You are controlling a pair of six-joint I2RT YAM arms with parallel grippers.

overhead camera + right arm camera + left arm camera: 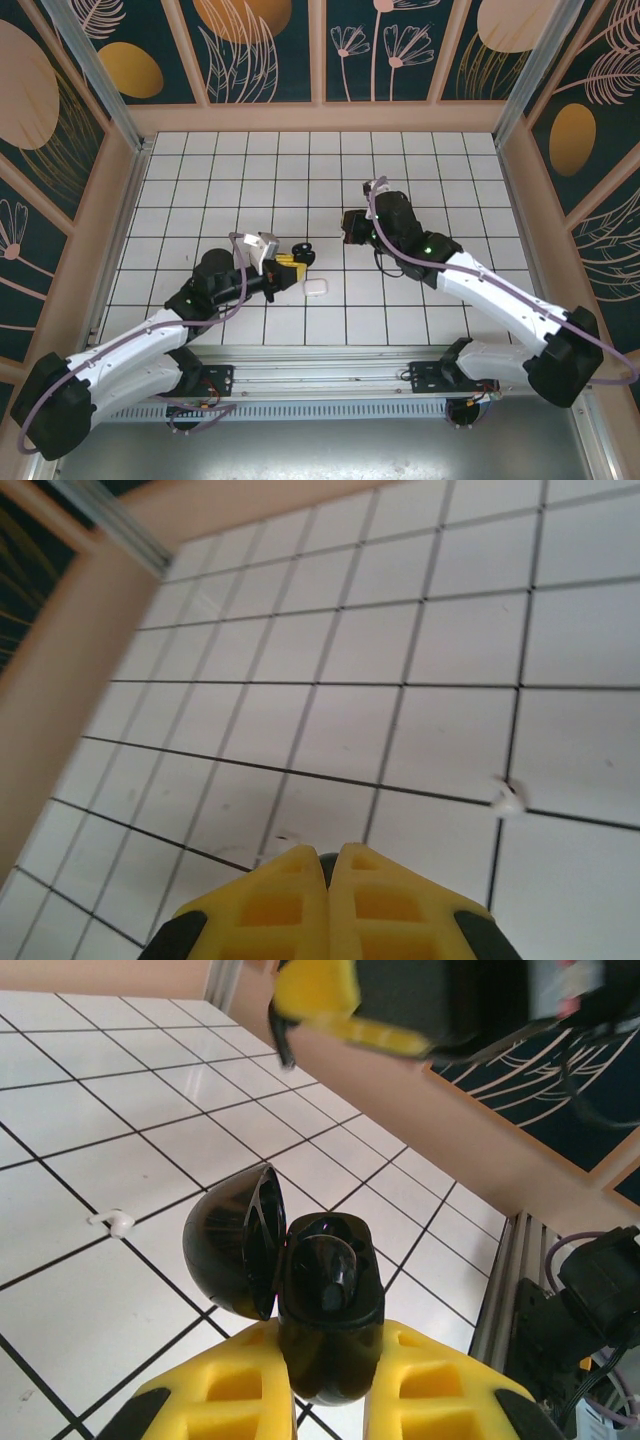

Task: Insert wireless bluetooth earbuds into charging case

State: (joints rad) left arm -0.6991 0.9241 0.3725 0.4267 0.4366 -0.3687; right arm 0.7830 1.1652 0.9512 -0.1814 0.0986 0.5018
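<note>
Black charging case [330,1290] gripped by left pincer [335,1375], lid open | right pincer [330,880] squeezed closed | white earbud [110,1222] on surface [80,1120], ahead-left of left pincer | likely light, slippery: pinch stubby body gently

A: Bright, even light is falling from above, leaving only soft shadows on the tiled table [200,180].
B: Yes, and the right wrist view is looking blurred; small glare is shining on the black case [330,1290].
</note>
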